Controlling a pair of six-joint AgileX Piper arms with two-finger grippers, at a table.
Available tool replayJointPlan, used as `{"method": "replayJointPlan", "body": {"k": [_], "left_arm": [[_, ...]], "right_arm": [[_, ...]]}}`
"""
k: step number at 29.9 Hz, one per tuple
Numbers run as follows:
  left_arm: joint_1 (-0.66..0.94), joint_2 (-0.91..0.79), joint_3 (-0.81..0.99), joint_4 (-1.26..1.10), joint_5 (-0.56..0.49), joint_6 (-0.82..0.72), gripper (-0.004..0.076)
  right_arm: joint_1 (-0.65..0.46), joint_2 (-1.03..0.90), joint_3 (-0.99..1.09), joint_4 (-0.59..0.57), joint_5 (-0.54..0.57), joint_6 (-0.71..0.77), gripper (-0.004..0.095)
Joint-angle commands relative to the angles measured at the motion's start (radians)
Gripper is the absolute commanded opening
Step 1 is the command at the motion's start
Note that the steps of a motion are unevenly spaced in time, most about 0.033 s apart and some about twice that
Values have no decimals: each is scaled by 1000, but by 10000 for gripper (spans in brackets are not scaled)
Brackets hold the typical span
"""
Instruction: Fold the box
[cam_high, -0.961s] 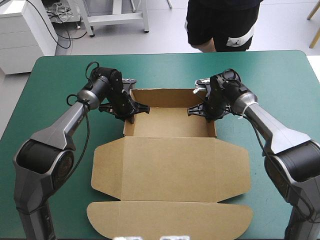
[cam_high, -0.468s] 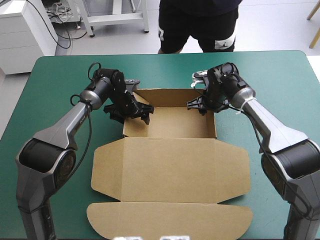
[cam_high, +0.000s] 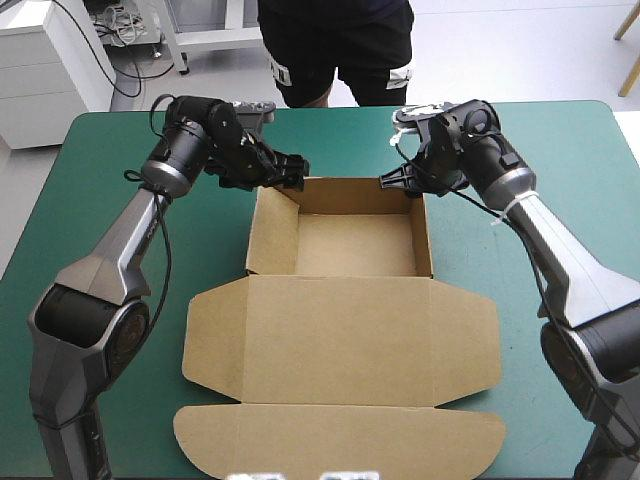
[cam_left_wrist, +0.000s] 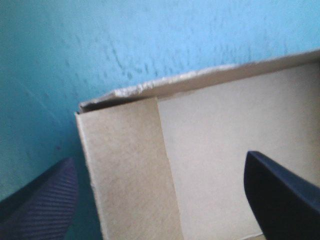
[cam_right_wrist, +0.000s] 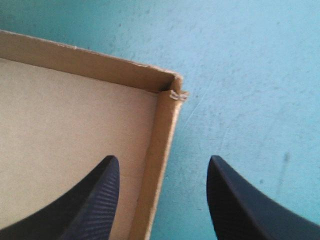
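Left end effector (cam_high: 284, 172) holds its ribbed black fins wide apart over the far left corner of the brown box (cam_high: 340, 335), an open tray with lid flat on the teal-green surface (cam_high: 560, 150); right end effector (cam_high: 396, 180), also open, straddles the far right wall, whose frayed corner only its wrist view shows.

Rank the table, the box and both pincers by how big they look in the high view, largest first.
1. Table
2. Box
3. Left pincer and right pincer: they look alike, so they are not ranked against each other. Both are far smaller than the box.
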Motion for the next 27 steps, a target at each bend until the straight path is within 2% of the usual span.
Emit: {"method": "replayJointPlan", "body": {"k": [1,4,7,9,13,14,21,27], "left_arm": [[-4,-93,-106,6,36,2,637],[-4,-123,-137,36,36,5,621],[-4,-170,-140,103,36,17,530],[-4,-209,-140,184,36,49,397],[-4,-304,-138,251,36,85,25],[-4,-330,-136,263,36,104,-3],[-4,-515,-73,257,36,135,-8],[-4,-714,186,261,36,135,-8]], "right_arm": [[-1,-109,-34,-38,-21,-8,497],[-1,-146,-34,-38,-21,-10,496],[-1,-172,-34,-33,-21,-10,496],[-1,-183,-34,-33,-21,-10,497],[-1,-190,-34,-33,-21,-10,496],[-1,-190,-34,-33,-21,-10,497],[-1,-157,-34,-5,-21,12,497],[-1,-98,-34,19,-21,12,493]]}}
